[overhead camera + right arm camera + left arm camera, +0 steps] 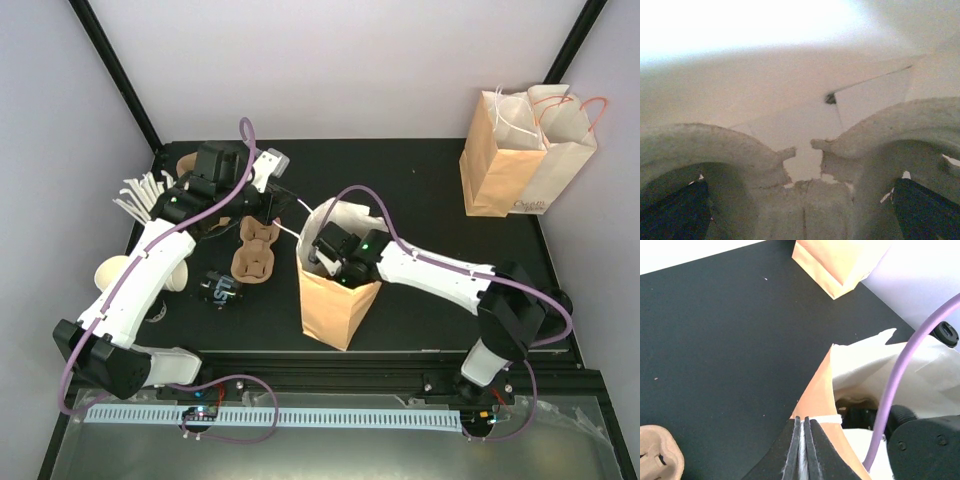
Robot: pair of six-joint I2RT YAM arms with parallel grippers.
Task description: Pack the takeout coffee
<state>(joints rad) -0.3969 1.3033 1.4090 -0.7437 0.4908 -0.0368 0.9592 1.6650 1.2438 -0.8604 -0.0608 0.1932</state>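
Watching top view: takeout coffee [222, 290] seems to lie left of the open paper bag [335, 300], right gripper [322, 262] inside its mouth | left wrist: left gripper [801, 422] clamped on the bag's white handle [829, 419]; we fear a tug topples the bag | right wrist: jaws spread wide over a pulp carrier [715, 145]; withdrawing could snag it

A black table [420, 180] stands boxed in by pale lilac walls [330, 60] on three sides. Two black posts [113, 70] slant up from its far corners, and a dark metal rail [340, 380] runs along its near edge. The light is soft and even.
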